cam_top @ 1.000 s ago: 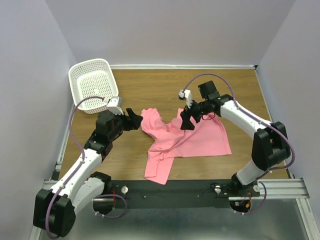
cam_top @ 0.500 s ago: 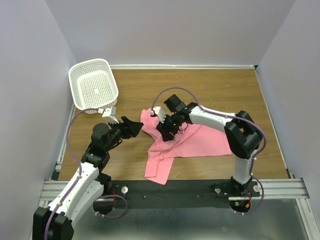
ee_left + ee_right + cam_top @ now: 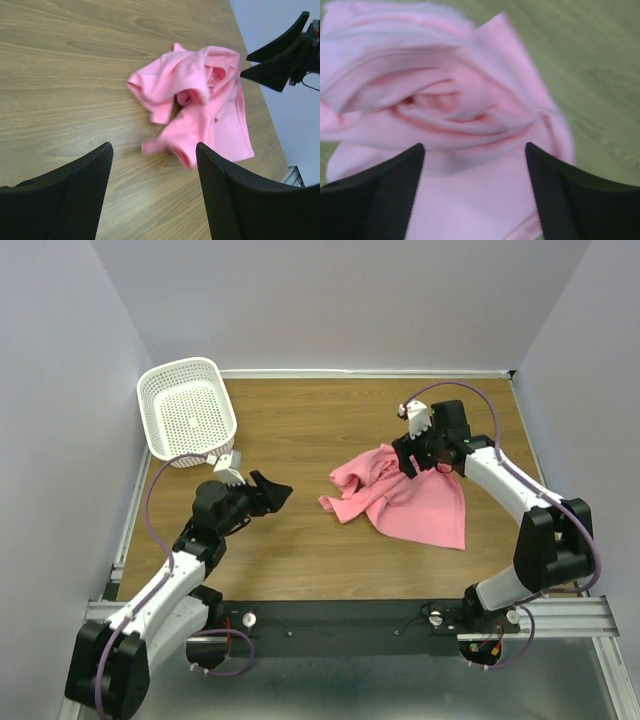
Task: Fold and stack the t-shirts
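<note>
Top external view: the pink t-shirt (image 3: 405, 502) lies bunched on the table (image 3: 300, 420), directly under the right gripper (image 3: 408, 462) and spreading from it back toward that arm's base. The crumpled mound sits just below the fingertips. A flatter panel trails off to the base side, so the heap's long axis runs slantwise away from the tool. On the right wrist camera the right gripper (image 3: 472, 146) has its fingers spread wide with folds of the t-shirt (image 3: 445, 90) showing between and beyond them. The picture is blurred, but it appears to grip nothing. The left gripper (image 3: 275, 492) is the farther one: the cloth lies ahead of it and off to its right, with bare wood between. Its own camera shows the left gripper (image 3: 154, 146) wide open and empty, the t-shirt (image 3: 195, 100) in front. My judgement is that the left arm is about to take hold first. The white basket (image 3: 160, 390) stands well behind the left gripper, out of the way, and nothing blocks either approach.
</note>
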`<action>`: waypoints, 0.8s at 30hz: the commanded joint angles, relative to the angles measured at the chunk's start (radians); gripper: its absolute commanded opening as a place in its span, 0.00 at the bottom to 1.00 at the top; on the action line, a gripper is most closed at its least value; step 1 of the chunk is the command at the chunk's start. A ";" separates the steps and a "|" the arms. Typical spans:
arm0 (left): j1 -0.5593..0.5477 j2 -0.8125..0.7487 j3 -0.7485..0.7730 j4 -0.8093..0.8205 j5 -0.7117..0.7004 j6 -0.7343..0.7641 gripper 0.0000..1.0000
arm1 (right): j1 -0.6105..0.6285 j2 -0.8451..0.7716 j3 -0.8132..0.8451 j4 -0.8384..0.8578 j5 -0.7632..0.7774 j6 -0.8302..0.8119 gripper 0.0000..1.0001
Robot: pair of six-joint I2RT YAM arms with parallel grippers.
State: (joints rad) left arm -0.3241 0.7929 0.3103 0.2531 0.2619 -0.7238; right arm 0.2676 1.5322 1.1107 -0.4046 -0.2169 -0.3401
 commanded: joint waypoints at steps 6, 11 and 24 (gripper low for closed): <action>-0.130 0.337 0.131 0.190 0.036 0.014 0.75 | 0.024 -0.026 -0.097 -0.007 0.053 -0.028 1.00; -0.269 0.529 0.239 0.255 0.002 0.001 0.75 | 0.022 -0.066 -0.097 -0.007 -0.056 -0.057 1.00; -0.340 1.075 0.582 0.434 -0.055 -0.249 0.75 | -0.183 -0.167 -0.156 0.024 -0.130 0.006 1.00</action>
State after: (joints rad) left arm -0.6624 1.7977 0.8219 0.6075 0.2386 -0.8986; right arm 0.1661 1.3987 0.9802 -0.4023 -0.2836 -0.3569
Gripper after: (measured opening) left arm 0.754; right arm 0.996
